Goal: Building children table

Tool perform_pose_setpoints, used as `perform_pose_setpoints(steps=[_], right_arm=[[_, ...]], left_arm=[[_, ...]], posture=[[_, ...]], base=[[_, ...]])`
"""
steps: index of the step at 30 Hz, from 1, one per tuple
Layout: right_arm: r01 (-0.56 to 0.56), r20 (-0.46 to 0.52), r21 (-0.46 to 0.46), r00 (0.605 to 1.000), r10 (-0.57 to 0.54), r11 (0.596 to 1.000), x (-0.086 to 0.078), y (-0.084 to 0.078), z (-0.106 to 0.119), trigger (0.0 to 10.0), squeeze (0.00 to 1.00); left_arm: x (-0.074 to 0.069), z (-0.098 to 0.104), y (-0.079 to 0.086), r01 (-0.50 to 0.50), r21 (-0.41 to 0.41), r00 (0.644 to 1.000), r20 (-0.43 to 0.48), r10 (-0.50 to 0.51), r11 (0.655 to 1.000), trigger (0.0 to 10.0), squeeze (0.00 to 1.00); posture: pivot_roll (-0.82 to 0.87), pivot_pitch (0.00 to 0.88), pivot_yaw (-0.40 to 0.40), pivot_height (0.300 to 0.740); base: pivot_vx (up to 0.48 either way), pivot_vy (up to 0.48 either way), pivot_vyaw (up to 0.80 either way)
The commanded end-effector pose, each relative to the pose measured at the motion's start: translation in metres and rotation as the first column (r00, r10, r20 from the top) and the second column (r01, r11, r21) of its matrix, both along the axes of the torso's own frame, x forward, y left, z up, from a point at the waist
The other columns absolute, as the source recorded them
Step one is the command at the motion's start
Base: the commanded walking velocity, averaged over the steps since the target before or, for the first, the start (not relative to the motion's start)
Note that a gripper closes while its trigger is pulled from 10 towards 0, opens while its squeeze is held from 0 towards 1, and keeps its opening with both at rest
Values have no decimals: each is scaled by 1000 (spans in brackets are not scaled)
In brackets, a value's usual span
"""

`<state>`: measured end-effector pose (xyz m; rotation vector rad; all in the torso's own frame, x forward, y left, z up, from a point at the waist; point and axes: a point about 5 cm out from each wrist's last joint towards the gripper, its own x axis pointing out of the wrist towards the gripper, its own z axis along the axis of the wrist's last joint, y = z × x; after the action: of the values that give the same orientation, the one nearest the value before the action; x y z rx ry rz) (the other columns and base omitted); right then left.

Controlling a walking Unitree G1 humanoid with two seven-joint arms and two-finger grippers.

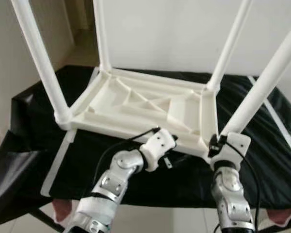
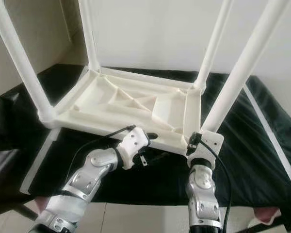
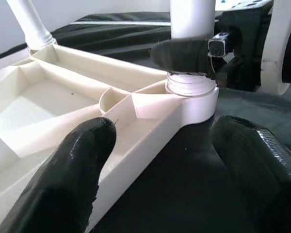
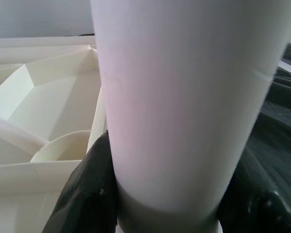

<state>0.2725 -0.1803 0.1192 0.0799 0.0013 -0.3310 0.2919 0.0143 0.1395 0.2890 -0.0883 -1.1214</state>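
R wrist view: right gripper (image 4: 160, 204) clamps table leg (image 4: 184, 97) base.

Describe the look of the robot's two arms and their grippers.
Both arms are jointed silver metal segments ending in white plastic wrist housings. A thin black cable loops along each forearm. The left gripper has two thick, rounded, matte black fingers; the right gripper has similar black fingers.

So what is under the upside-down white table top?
A black cloth lies under the table top and spreads out past its edges. What the cloth rests on is mostly covered; the part right under the top is hidden.
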Motion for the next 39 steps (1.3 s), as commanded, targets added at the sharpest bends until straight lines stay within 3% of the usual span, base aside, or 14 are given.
perform_pose_setpoints(steps=[1,5,6,7,14,21,22,24,25,33,39], right_arm=[[-8,-71,-4,997,8,1000,0,3,-13,10000,0],[-2,-64,-11,998,2,1000,0,5,-11,10000,0],[-1,-63,-16,998,0,1000,-1,5,-10,10000,361],[-7,-56,-18,998,6,1000,-1,6,-9,10000,1000],[-61,-3,-31,998,61,998,1,4,1,10000,1000],[-157,29,-38,987,158,987,-1,2,5,10000,988],[-190,33,-40,981,191,981,-2,2,5,10000,635],[-209,39,-38,977,210,977,-2,3,6,10000,635],[-241,57,-54,968,244,969,-4,2,9,10000,0],[-283,80,-81,954,289,956,-11,-13,13,10000,0],[-445,60,-147,888,456,884,-16,-26,13,10000,0]], left_arm=[[5,1,4,-89,-11,996,21,89,996,10000,0],[3,2,3,-90,-19,996,26,91,996,10000,0],[2,2,2,-90,-20,996,26,91,996,10000,0],[1,2,1,-90,-24,996,26,91,996,10000,0],[-1,2,-3,-94,-43,995,20,95,995,10000,0],[-1,3,3,-98,-37,995,24,99,995,10000,0],[-1,3,4,-100,-35,995,24,101,994,10000,0],[0,3,5,-101,-34,995,24,102,994,10000,0],[-1,4,5,-99,-33,995,25,100,995,10000,0],[0,6,4,-99,-20,994,39,100,995,10000,0],[1,5,5,-109,-5,994,24,109,994,10000,0]], posture=[[-4,0,-58,740],[-7,0,-65,740],[-10,0,-72,740],[-11,0,-77,740],[-2,0,-99,740],[10,0,-96,740],[10,0,-90,740],[10,0,-90,740],[11,0,-82,740],[18,0,-61,740],[10,0,-37,740]], base=[[0,0,0],[0,0,0],[0,0,0],[0,0,0],[0,0,0],[0,0,0],[0,0,0],[0,0,0],[0,0,0],[0,0,0],[0,0,0]])
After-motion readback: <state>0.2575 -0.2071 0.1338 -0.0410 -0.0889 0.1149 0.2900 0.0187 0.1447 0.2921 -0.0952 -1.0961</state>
